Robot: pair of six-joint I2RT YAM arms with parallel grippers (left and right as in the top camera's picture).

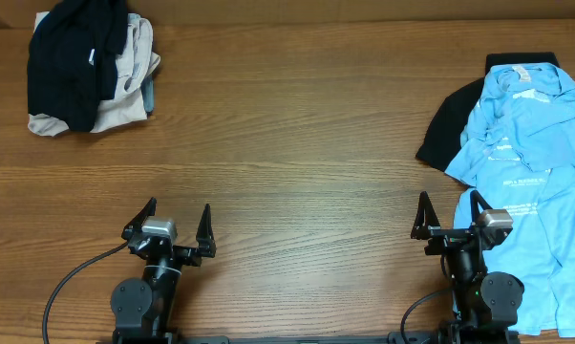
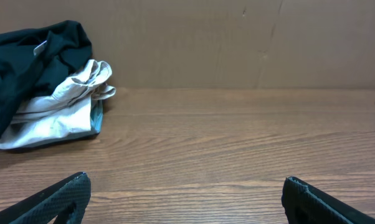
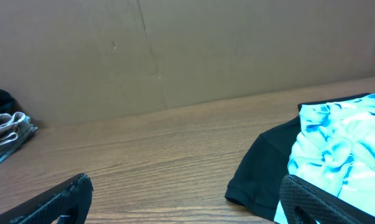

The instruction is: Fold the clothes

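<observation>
While left tool [image 1: 180,206] and right tool [image 1: 450,199] gape empty, the soft blue T-shirt [image 1: 526,115] lies crumpled.

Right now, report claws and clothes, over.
Left claw and right claw open, empty. Light blue T-shirt crumpled right side, atop black garment. Black-and-beige pile far left corner. No obstruction seen.

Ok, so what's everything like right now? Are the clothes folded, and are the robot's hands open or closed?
light blue T-shirt: not folded, crumpled and spread out
right black garment: not folded, partly under the light blue T-shirt
left black garment: loosely folded, lying over the beige garment
beige garment: folded, partly covered
left hand: open, holding nothing
right hand: open, holding nothing
</observation>
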